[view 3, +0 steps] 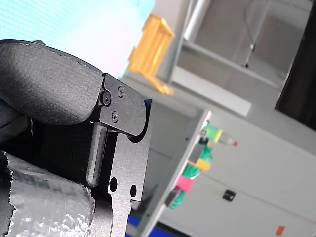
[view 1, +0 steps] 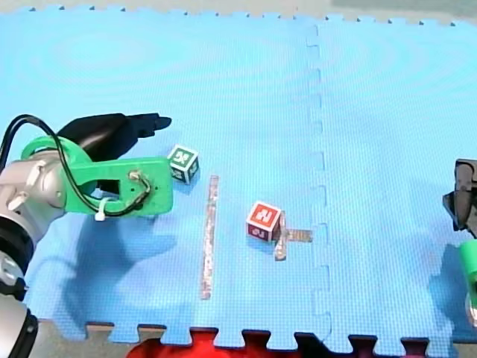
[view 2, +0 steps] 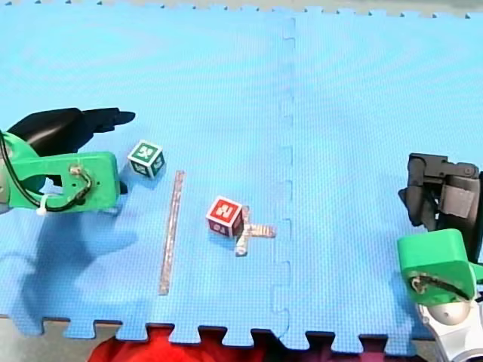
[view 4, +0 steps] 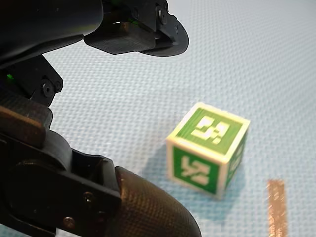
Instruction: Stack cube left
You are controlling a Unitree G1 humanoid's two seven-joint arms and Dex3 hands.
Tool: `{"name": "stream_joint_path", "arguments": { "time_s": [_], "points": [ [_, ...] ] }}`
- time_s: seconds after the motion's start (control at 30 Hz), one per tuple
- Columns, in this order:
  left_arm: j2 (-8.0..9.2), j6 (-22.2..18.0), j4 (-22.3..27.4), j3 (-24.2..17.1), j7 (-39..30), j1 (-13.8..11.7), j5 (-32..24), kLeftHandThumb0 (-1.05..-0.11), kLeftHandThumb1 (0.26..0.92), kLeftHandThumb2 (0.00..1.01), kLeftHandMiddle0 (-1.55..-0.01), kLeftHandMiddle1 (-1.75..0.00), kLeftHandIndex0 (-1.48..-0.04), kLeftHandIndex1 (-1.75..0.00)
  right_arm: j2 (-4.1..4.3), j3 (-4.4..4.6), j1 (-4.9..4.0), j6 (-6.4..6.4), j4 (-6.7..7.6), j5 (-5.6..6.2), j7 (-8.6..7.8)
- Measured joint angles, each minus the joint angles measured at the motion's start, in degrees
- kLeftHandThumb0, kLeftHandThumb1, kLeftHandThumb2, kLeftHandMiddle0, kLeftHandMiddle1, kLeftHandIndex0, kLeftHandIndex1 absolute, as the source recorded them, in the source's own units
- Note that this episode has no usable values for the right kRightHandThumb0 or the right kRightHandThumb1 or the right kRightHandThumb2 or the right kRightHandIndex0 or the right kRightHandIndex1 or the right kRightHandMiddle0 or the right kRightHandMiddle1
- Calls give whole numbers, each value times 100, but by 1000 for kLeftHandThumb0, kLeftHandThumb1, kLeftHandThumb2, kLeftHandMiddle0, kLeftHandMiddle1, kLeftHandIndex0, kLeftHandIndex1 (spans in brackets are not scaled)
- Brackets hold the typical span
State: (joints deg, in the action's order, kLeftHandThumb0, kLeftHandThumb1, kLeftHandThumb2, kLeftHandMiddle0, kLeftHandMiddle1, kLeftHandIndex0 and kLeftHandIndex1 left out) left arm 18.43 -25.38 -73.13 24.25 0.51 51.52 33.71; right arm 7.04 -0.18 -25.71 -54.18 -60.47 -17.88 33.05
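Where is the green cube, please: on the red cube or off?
Off: the green cube sits on the mat, apart from the red cube, beside the left hand.

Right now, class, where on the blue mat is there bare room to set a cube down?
Free: the far half of the mat, beyond both cubes, and the wide stretch between the red cube and the right hand at the right edge. Crowded: the left hand hovers beside the green cube, tape strip just past it.
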Motion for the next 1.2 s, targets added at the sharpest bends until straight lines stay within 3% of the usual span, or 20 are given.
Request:
{"name": "stream_joint_path", "arguments": {
  "time_s": [0.87,1.2],
  "points": [
    [-92,-405,223,186,70,53,153,-1048,844,9,-952,-1746,-562,-61,19,-19,193,38,436,-12,-15],
    [-46,-237,249,488,-23,-71,425,-1048,855,8,-929,-1746,-480,-1,24,-34,318,21,575,-10,-32]
  ]
}}
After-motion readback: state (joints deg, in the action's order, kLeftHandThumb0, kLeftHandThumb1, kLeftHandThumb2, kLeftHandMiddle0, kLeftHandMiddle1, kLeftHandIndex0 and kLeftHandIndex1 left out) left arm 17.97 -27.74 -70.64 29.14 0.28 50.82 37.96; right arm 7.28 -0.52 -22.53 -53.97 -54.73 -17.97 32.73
